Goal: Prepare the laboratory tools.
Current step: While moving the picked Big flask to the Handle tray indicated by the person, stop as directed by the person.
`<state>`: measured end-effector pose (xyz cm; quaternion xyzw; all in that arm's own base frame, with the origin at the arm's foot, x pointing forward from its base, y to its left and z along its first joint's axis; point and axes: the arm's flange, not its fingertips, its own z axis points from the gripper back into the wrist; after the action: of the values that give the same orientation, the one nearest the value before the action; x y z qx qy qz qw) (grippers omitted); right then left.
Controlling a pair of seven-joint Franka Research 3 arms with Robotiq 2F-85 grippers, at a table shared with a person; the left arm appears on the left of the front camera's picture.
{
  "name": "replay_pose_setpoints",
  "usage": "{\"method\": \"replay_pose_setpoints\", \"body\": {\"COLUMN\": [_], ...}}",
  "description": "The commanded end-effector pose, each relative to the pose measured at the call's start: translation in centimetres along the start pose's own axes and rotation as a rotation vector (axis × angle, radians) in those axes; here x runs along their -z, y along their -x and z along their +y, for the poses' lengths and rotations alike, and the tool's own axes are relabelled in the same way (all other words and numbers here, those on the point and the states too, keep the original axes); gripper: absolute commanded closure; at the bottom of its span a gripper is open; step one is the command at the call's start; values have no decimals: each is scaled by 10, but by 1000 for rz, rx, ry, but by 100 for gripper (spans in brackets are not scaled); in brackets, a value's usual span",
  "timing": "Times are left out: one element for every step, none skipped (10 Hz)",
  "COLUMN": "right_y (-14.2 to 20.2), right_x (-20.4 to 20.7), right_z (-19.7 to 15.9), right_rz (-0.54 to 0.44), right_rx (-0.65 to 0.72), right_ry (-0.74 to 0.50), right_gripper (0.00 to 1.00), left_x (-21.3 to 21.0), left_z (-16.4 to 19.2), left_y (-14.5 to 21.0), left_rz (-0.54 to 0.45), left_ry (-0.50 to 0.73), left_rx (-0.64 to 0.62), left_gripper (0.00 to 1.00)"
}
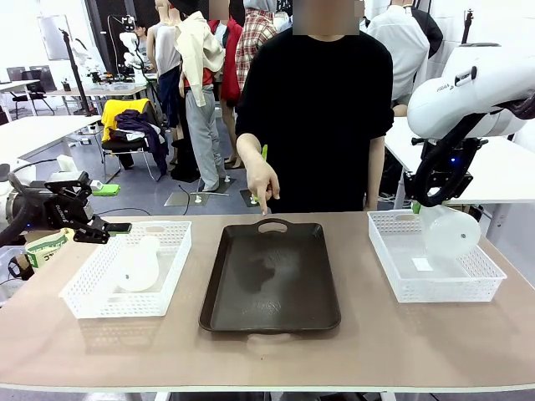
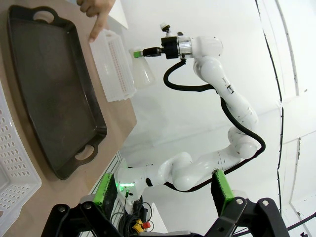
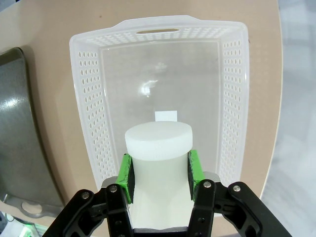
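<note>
Front view: the right gripper [image 1: 425, 205] hung over the right basket [image 1: 393, 280], clamped on the neck of one flask [image 1: 451, 231], while the other flask [image 1: 138, 266] lay on its side in the left basket [image 1: 79, 305], the left gripper [image 1: 109, 231] hovered at that basket's far left corner, and a person's hand [image 1: 262, 180] pointed down at the far handle of the tray [image 1: 272, 284] between the baskets. Left wrist view: the left gripper's jaws stood wide apart with nothing between them, tray and left basket off to one side. Right wrist view: green pads [image 3: 126, 177] pressed both sides of the flask's neck, above the right basket's bare floor.
</note>
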<state>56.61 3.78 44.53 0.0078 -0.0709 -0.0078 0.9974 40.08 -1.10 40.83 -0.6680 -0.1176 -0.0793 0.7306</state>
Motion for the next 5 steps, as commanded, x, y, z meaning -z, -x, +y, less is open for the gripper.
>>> {"method": "replay_pose_setpoints", "body": {"right_y": [-4,-4,-4,0,1], "right_x": [-1,-1,-1,0,-8], "right_z": [1,1,1,0,9], "right_rz": [-4,-4,-4,0,-48], "right_rx": [9,9,9,0,-32], "right_ry": [-1,-1,-1,0,-33], "right_gripper": [100,100,100,100,100], "left_x": [-1,-1,-1,-1,-1], "left_z": [-2,-2,-2,-2,-2], "left_y": [1,1,1,1,1], "left_rz": [-2,-2,-2,-2,-2], "left_ry": [7,7,7,7,7], "left_rx": [2,2,2,2,2], "left_gripper": [0,0,0,0,0]}}
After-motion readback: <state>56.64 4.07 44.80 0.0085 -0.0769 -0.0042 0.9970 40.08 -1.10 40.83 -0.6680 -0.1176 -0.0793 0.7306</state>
